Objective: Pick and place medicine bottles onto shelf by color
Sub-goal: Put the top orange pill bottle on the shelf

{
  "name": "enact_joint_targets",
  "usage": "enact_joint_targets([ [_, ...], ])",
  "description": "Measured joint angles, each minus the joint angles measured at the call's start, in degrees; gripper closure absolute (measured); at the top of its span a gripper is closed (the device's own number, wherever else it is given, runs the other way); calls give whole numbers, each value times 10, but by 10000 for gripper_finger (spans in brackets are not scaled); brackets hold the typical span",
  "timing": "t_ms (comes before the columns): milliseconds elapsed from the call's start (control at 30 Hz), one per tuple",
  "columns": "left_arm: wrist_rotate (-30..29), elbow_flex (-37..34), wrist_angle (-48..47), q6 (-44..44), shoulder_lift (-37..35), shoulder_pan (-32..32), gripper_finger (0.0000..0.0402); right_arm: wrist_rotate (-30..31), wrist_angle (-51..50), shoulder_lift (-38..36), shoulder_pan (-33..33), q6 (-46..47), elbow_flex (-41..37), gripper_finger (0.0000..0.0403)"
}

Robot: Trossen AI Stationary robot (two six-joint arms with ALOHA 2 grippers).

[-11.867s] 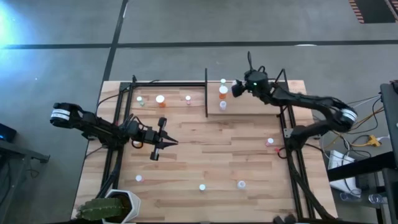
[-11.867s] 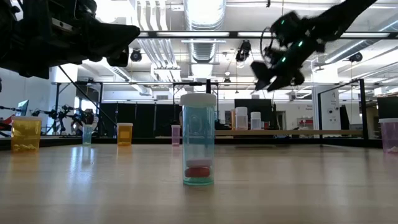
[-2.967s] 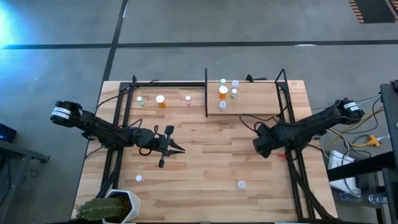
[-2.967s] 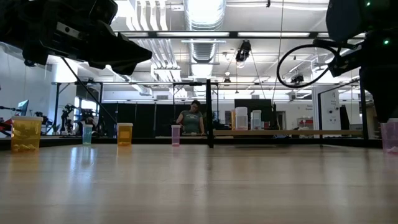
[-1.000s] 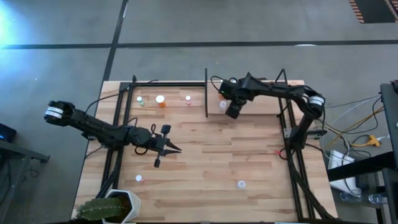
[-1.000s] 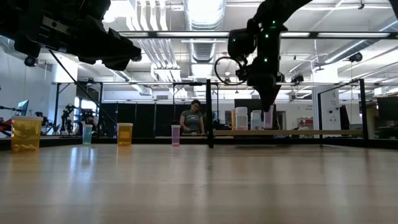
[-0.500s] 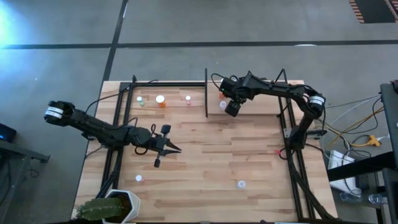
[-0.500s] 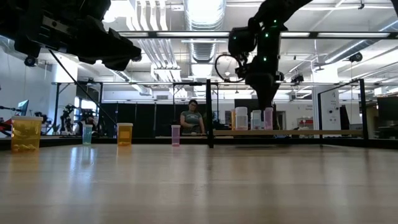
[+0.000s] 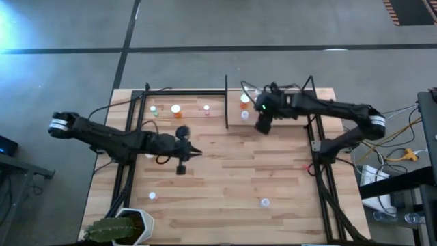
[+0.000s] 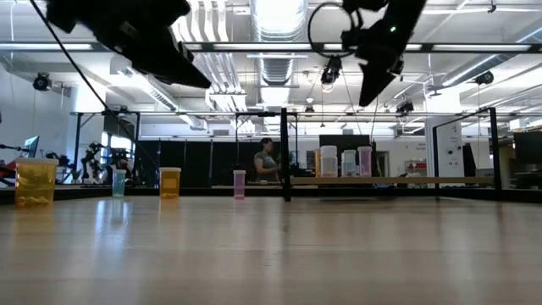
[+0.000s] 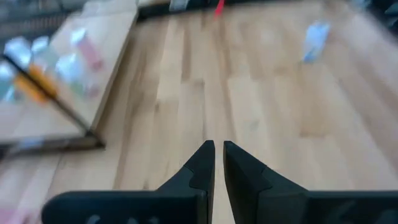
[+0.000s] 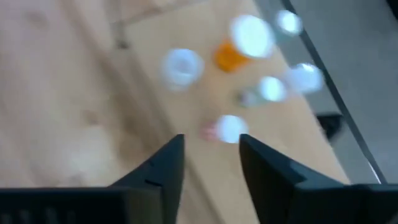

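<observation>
— Where are the medicine bottles [image 12: 231,129] relative to your right gripper [image 12: 210,155]?

— On the shelf [image 9: 287,113], just beyond my empty, parted fingers [image 12: 163,163].

— And the left gripper [image 11: 217,158]?

— Fingers nearly closed, holding nothing, above the tabletop [image 9: 232,171].

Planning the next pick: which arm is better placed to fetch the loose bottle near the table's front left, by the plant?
Left, probably. The left gripper hangs over the table's left half, nearer that loose bottle, with its fingers nearly closed on nothing. The right gripper hangs open at the shelf, far across the table.
</observation>
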Motion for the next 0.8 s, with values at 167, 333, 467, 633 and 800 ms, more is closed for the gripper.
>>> enact_joint_targets([
  [167,-10,95,-185,-21,21,48,387,5,115,-80,105,26,-116,330],
  [333,-9,185,-345,-28,82,134,387,65,262,-132,230,31,-218,362],
  [467,-1,254,-435,-8,153,217,387,124,360,-144,315,23,-262,364],
  [633,22,338,-521,29,247,316,386,208,418,-134,392,-5,-280,364],
  [800,21,402,-600,36,322,385,354,244,422,-123,425,-8,-281,364],
])
